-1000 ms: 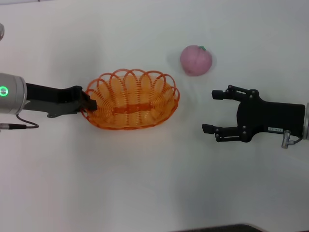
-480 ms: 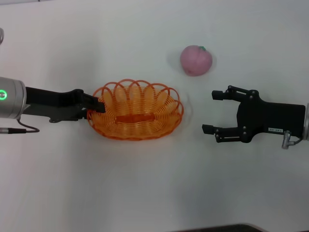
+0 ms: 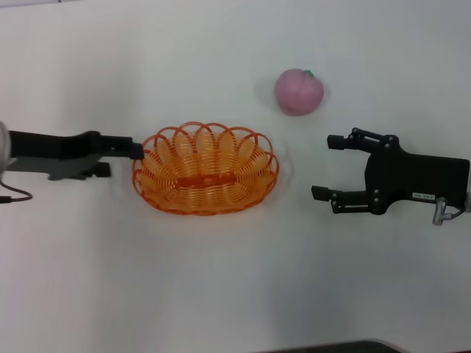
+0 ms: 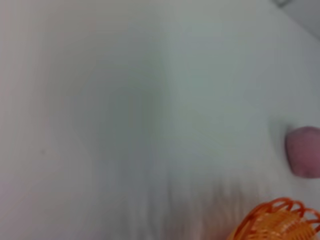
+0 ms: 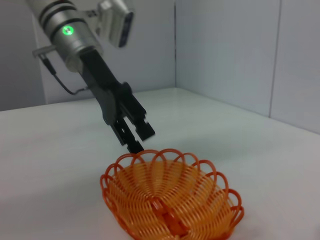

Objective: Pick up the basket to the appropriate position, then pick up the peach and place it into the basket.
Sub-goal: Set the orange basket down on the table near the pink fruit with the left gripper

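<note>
The shallow oval basket of see-through orange plastic wire loops (image 3: 205, 169) sits flat on the white counter (image 3: 221, 294), near the middle, a bit toward the left edge. It also shows in the right wrist view (image 5: 171, 199) and, only as a bit of its rim, in the left wrist view (image 4: 280, 222).

The left claw (image 3: 136, 150) lies low over the counter on the left side, and its black tip is right at the left rim of the basket. In the right wrist view the left claw (image 5: 136, 136) hangs just above the basket's far rim, with its fingers apart. I cannot tell if it is touching the rim.

The round pink toy peach with a little green tip (image 3: 299, 91) rests on the counter toward the far edge, apart from the basket, on its right. A piece of it shows in the left wrist view (image 4: 304, 157) too.

The right claw (image 3: 324, 167) hovers on the right side of the counter, nearer than the peach. Its two black fingers are spread wide and hold nothing. It points toward the basket.
</note>
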Controlling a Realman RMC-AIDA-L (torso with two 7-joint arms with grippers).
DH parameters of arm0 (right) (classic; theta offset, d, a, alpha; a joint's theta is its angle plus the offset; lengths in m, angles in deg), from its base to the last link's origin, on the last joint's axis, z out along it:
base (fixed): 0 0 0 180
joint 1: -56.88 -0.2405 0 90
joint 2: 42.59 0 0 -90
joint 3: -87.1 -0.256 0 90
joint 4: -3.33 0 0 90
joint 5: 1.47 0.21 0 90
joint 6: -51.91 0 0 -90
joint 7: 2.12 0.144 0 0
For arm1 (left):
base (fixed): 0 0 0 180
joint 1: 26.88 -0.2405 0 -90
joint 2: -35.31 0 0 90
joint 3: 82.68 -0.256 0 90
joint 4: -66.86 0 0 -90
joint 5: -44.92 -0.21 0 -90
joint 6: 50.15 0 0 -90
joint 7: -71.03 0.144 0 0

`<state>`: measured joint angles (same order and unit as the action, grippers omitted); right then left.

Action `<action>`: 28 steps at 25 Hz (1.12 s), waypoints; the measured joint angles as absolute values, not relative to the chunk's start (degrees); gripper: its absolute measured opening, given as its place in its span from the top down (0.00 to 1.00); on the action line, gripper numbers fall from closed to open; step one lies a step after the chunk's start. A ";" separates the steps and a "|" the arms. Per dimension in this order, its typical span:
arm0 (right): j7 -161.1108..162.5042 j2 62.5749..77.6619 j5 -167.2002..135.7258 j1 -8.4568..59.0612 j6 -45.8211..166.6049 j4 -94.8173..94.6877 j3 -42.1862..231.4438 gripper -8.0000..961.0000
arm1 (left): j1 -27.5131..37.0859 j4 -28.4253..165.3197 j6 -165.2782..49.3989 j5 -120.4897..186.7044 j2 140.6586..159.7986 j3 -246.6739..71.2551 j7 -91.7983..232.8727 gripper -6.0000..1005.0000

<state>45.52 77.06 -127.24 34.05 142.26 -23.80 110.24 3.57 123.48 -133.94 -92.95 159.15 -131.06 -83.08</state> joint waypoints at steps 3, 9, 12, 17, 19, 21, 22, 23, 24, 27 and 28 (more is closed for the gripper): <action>45.52 77.03 -127.24 34.18 142.46 -23.86 109.41 0.02 | 0.77 127.33 -134.38 -89.19 159.16 -130.47 -77.87 0.23; 45.51 77.02 -126.48 34.31 142.52 -23.91 109.24 0.03 | -2.97 128.28 -138.41 -81.70 159.23 -124.65 -58.93 0.11; 45.52 77.02 -125.94 34.30 142.53 -23.92 109.24 0.03 | -5.46 127.73 -141.14 -78.56 159.38 -122.12 -45.81 0.09; 45.52 77.02 -125.22 34.29 142.44 -23.92 109.25 0.03 | -9.04 124.93 -147.49 -76.19 159.65 -118.21 -21.76 0.09; 45.52 77.02 -124.75 34.39 142.37 -23.92 109.25 0.03 | -10.42 121.99 -149.43 -74.94 159.82 -116.78 -11.68 0.09; 45.51 77.01 -124.19 34.66 142.29 -23.92 109.24 0.03 | -11.67 118.42 -151.00 -74.27 159.88 -115.88 -2.63 0.09; 45.49 76.99 -123.95 34.77 142.22 -23.92 109.25 0.03 | -12.08 117.28 -151.32 -74.29 159.90 -115.74 0.13 0.09; 45.48 76.97 -123.80 34.85 142.17 -23.93 109.24 0.04 | -12.41 116.03 -151.28 -74.70 159.92 -115.69 2.27 0.09; 45.47 76.96 -123.73 34.90 142.14 -23.96 109.25 0.04 | -12.55 115.14 -151.10 -75.20 159.92 -115.69 3.08 0.09; 45.47 76.95 -123.65 35.06 142.09 -24.36 109.25 0.04 | -12.54 113.24 -150.37 -77.96 159.85 -115.69 3.16 0.09; 45.47 76.95 -123.64 35.17 142.09 -24.55 109.21 0.04 | -12.56 112.85 -149.90 -78.73 159.86 -115.72 3.19 0.10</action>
